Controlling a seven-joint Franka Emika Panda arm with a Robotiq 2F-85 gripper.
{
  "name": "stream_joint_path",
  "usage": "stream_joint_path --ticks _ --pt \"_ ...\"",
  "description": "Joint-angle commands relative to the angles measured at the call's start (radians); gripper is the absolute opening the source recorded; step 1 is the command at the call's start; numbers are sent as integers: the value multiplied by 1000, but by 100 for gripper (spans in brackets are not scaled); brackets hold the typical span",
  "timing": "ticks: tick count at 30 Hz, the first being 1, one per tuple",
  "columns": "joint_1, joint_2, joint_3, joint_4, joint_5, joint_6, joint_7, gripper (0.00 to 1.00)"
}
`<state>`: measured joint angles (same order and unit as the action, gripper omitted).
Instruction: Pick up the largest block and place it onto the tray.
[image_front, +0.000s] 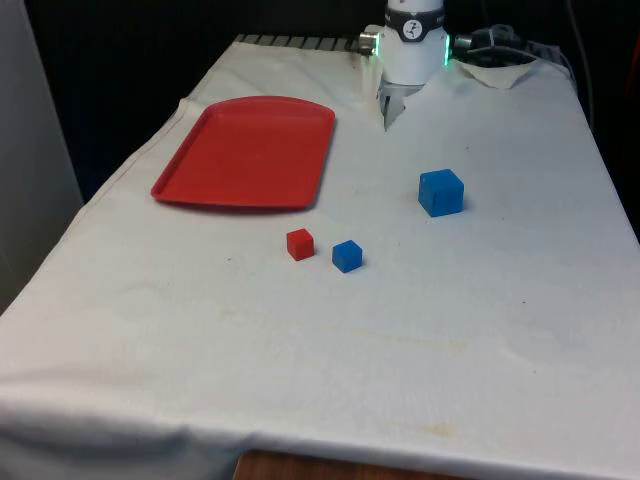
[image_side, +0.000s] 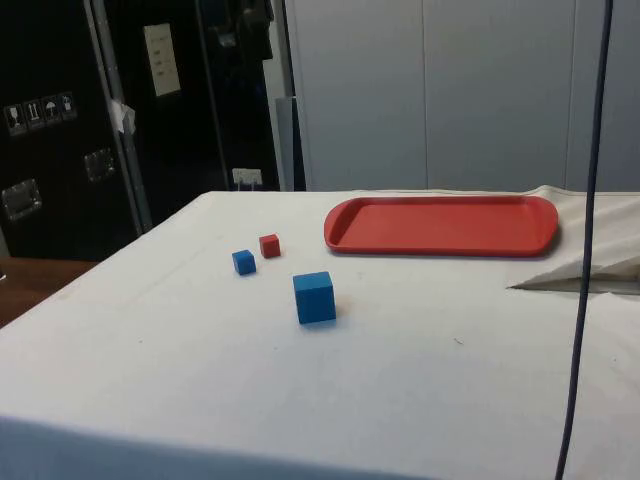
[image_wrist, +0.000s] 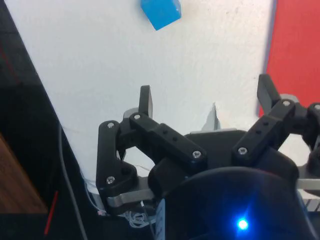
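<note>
The largest block, a blue cube (image_front: 441, 192) (image_side: 315, 297) (image_wrist: 160, 12), rests on the white cloth right of centre in the front view. A red tray (image_front: 247, 153) (image_side: 443, 225) (image_wrist: 295, 45) lies flat and bare towards the front view's left. My gripper (image_wrist: 206, 97) is open, its two black fingers wide apart with nothing between them. It hangs high over the far end of the table, well away from the large cube. The tray's edge lies beside one finger in the wrist view.
A small red cube (image_front: 299, 244) (image_side: 269, 245) and a small blue cube (image_front: 347, 255) (image_side: 243, 262) sit close together nearer the front edge. A dark cable (image_side: 585, 250) hangs down in the side view. The cloth is rumpled near the robot base (image_front: 410, 55).
</note>
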<state>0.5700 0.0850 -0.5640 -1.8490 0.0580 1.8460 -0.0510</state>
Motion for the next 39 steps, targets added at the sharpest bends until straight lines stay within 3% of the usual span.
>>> stream_joint_path --ticks 1,2,10,11,12,17,20,28,30,36,37,39 --pt "0 0 4 -3 -4 2 5 100" --pt "6 -4 7 -13 -20 21 21 100" --pt "10 -8 33 -36 -63 41 63 100" --pt "4 -1 35 -26 -50 24 51 100" --pt "11 -8 41 -42 -74 47 74 100" --pt "13 -9 61 -68 -111 75 110 100" --pt "10 -4 65 -67 -107 67 107 100" --pt "16 -19 76 -130 -163 139 152 100" --pt "12 -11 77 -125 -151 127 141 100" --pt "15 -48 87 -196 -206 201 188 100" --pt "13 -39 87 -187 -191 184 175 100" --pt "15 -62 91 -225 -221 232 201 100"
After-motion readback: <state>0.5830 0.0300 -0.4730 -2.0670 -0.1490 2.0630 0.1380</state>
